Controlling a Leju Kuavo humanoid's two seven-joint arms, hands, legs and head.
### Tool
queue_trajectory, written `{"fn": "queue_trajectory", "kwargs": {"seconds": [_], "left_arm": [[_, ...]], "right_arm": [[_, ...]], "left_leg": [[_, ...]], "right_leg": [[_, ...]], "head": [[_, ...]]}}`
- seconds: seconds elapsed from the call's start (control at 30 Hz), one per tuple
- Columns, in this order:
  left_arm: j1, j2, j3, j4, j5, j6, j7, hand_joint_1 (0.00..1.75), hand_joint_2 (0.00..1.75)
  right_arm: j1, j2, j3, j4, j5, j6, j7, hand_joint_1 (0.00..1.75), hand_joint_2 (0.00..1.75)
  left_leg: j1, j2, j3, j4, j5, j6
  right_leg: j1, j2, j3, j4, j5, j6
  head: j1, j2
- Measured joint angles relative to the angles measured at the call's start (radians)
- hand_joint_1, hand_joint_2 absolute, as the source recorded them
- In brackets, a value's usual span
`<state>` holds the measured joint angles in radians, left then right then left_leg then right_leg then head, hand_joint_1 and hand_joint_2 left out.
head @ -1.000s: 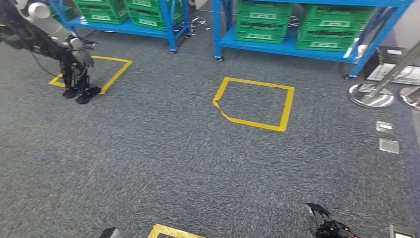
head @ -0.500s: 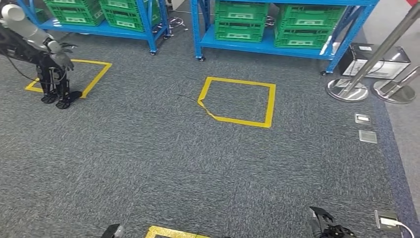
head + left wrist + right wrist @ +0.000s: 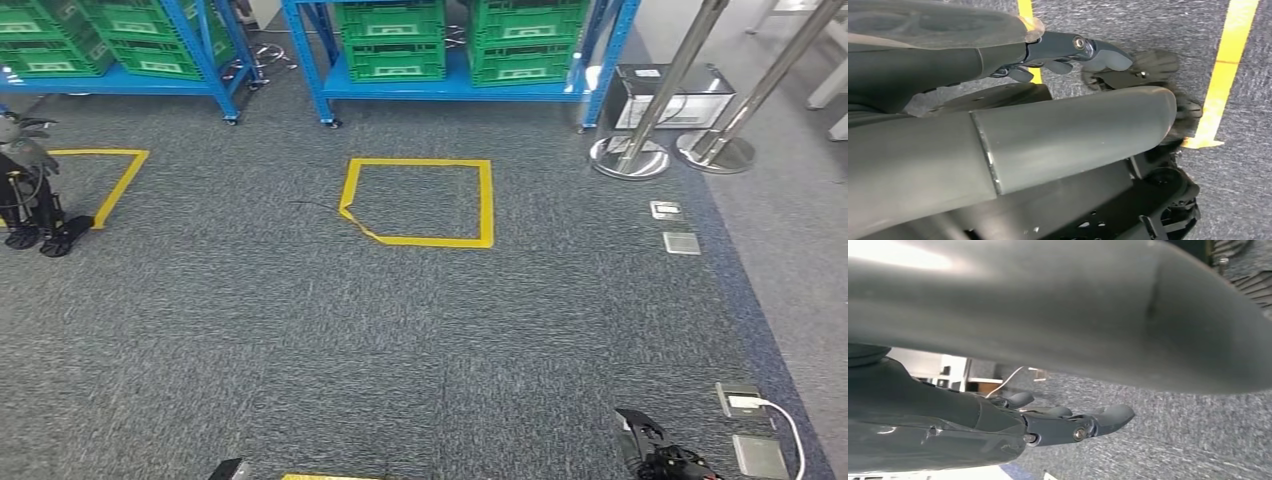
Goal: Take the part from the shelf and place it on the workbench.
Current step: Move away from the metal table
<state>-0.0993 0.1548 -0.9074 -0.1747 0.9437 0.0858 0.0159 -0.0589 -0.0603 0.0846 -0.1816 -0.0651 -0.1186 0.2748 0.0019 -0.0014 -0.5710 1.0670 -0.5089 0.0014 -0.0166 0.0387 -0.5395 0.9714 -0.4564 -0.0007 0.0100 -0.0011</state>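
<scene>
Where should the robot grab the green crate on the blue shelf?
Probably the upper green crate by its front rim, coming from the blue shelf's open front. It is stacked on another crate, with a post and more crates beside it.

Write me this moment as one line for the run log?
phase: turning right | left robot hand: empty, hanging | right robot hand: empty, hanging | blue shelf: ahead, green crates | part: none held

No writing can be read anywhere. The green crates [image 3: 395,40] on the blue shelf [image 3: 455,88] carry pale labels (too small and blurred to make out), and the grey box [image 3: 672,95] beside the shelf has a white sticker, likewise unreadable.
</scene>
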Motion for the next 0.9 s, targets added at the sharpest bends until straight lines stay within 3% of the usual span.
{"fn": "queue_trajectory", "kwargs": {"seconds": [0.07, 0.2, 0.23, 0.4, 0.53, 0.63, 0.7, 0.83, 0.87, 0.9], "left_arm": [[-0.002, 0.003, -0.002, 0.0, 0.001, 0.0, 0.0, 0.0, 0.0], [-0.001, 0.003, -0.003, 0.0, 0.001, 0.0, 0.0, 0.0, 0.0], [-0.001, 0.004, -0.003, 0.0, 0.001, 0.0, 0.0, 0.0, 0.0], [-0.001, 0.004, -0.003, 0.0, 0.002, -0.001, 0.0, 0.0, 0.0], [-0.001, 0.006, -0.004, 0.0, 0.0, -0.004, -0.001, 0.0, 0.0], [-0.001, 0.007, -0.005, 0.0, -0.001, -0.007, -0.001, 0.0, 0.0], [-0.001, 0.006, -0.006, 0.0, -0.001, -0.009, -0.002, 0.0, 0.0], [0.001, 0.006, -0.006, 0.0, -0.001, -0.01, -0.002, 0.0, 0.0], [0.002, 0.005, -0.006, 0.0, -0.001, -0.01, -0.002, 0.0, 0.0], [0.003, 0.004, -0.006, 0.0, -0.001, -0.01, -0.002, 0.0, 0.0]], "right_arm": [[0.0, 0.002, 0.0, 0.0, 0.002, 0.0, -0.002, 0.0, 0.0], [0.002, 0.003, 0.001, 0.0, 0.004, 0.002, -0.005, 0.0, 0.0], [0.002, 0.004, 0.002, 0.001, 0.004, 0.003, -0.006, 0.0, 0.0], [0.002, 0.004, 0.002, 0.001, 0.006, 0.003, -0.008, 0.0, 0.0], [0.002, 0.006, 0.002, 0.001, 0.007, 0.003, -0.014, 0.0, 0.0], [0.002, 0.006, 0.002, 0.001, 0.008, 0.003, -0.014, 0.0, 0.0], [0.001, 0.007, 0.002, 0.002, 0.01, 0.004, -0.014, 0.0, 0.0], [0.001, 0.008, 0.003, 0.002, 0.019, 0.005, -0.024, 0.0, 0.0], [0.003, 0.008, 0.003, 0.002, 0.025, 0.004, -0.031, 0.0, 0.0], [0.004, 0.008, 0.003, 0.002, 0.033, 0.004, -0.04, 0.0, 0.0]], "left_leg": [[-0.004, -0.007, 0.045, -0.104, 0.038, 0.008], [-0.004, -0.008, 0.051, -0.128, 0.04, -0.009], [-0.006, -0.008, 0.052, -0.128, 0.041, -0.008], [-0.008, -0.008, 0.05, -0.127, 0.041, -0.001], [-0.015, -0.008, 0.049, -0.119, 0.035, 0.017], [-0.012, -0.007, 0.056, -0.132, 0.035, 0.028], [-0.006, -0.003, 0.073, -0.147, 0.034, 0.036], [-0.002, 0.007, 0.094, -0.154, 0.025, 0.038], [0.0, 0.008, 0.1, -0.154, 0.02, 0.034], [0.004, 0.009, 0.107, -0.154, 0.015, 0.029]], "right_leg": [[0.003, 0.008, -0.001, 0.001, 0.0, 0.005], [0.006, 0.007, -0.004, 0.003, -0.009, -0.008], [0.005, 0.007, -0.003, 0.001, -0.006, -0.006], [0.004, 0.007, 0.003, -0.009, 0.0, 0.007], [-0.004, 0.008, 0.007, -0.019, 0.002, 0.029], [-0.002, 0.007, 0.008, -0.007, 0.007, 0.041], [0.0, -0.008, -0.007, 0.034, -0.011, 0.047], [-0.005, -0.026, -0.129, 0.263, -0.113, 0.055], [-0.008, -0.027, -0.146, 0.284, -0.112, 0.057], [-0.012, -0.029, -0.142, 0.264, -0.089, 0.061]], "head": [[0.0, 0.0], [0.007, 0.0], [0.009, 0.0], [0.018, 0.0], [0.016, 0.0], [0.015, 0.0], [0.02, 0.0], [0.032, 0.0], [0.033, 0.0], [0.034, 0.0]]}}
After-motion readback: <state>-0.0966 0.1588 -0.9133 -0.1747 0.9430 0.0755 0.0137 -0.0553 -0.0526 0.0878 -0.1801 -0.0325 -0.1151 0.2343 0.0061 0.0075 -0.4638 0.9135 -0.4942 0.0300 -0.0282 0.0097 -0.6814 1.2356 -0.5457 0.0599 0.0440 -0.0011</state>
